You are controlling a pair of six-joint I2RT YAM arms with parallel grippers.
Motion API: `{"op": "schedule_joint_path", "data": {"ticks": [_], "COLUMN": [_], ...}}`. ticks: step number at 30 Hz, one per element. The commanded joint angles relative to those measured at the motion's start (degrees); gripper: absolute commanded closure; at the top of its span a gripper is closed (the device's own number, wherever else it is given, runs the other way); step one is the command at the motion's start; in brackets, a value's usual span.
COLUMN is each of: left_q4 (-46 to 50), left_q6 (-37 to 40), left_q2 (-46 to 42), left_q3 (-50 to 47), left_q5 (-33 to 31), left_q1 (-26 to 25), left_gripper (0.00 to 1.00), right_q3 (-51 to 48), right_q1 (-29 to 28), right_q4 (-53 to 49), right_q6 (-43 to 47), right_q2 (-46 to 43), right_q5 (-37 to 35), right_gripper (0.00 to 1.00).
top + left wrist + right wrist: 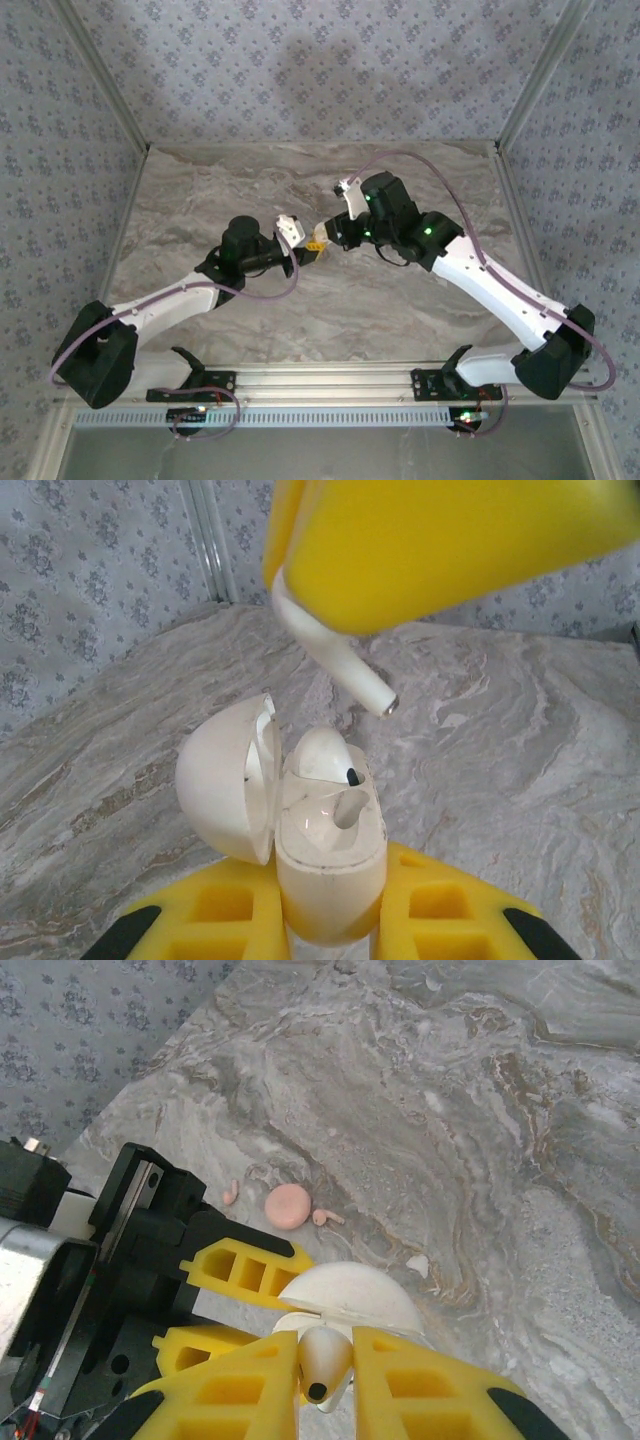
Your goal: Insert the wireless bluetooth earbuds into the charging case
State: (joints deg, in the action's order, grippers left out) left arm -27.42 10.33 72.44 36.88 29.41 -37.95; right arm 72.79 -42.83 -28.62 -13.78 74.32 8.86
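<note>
Both arms met over the middle of the table (200, 200), fingertips almost touching. From overhead the payloads were too small to make out. Right wrist cam: right gripper (325, 1385) was closed on one earbud (325, 1355), the white bud pinched between the two yellow pads with a black spot facing the lens. Directly beyond it sat the white dome of the charging case lid (350, 1295). The left gripper's yellow fingers and black body were off to the left of it. Same cam picked up loose stuff on the marble past the grippers: a pink round disc (288, 1205) lying flat, small pink bits (322, 1217) on either side of it, and a white fleck (418, 1263) further right. Couldn't tell what those pieces were. Left wrist cam gave the inside of the case: left gripper (330, 925) was clamped on the lower body of the charging case (330, 865), a white clamshell held upright with the lid swung open to the left. The seated earbud (322, 755) sat in the far socket, a black mark on its head. The near socket (345, 810) was empty. From this side the held bud's stem stuck out below the right gripper's yellow fingers, angled down and right. Its metal tip was above and slightly right of the sockets, near the case but not touching it.
</note>
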Motion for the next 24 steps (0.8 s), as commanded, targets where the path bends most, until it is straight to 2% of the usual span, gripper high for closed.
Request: {"op": "schedule_joint_path", "data": {"ticks": [1, 8, 24], "left_q4": [-5.3, -11.1, -12.2], "left_q6": [-4.2, -9.4, -11.3], "left_q2": [0.7, 2.2, 2.3], "left_q3": [1.1, 0.5, 1.0], "left_q5": [2.0, 2.5, 1.8], "left_q1": [-0.1, -0.1, -0.2], "left_gripper": [0.87, 0.86, 0.86], "right_q3": [-2.2, -3.5, -3.9], "right_q1": [-1.1, -1.8, -2.0], "right_q4": [5.2, 7.4, 9.6], "right_q6": [-1.2, -1.2, -0.8], "right_q2": [-1.8, -2.3, -2.5], "right_q5": [-4.3, -6.1, -7.5], "right_gripper": [0.81, 0.81, 0.81]}}
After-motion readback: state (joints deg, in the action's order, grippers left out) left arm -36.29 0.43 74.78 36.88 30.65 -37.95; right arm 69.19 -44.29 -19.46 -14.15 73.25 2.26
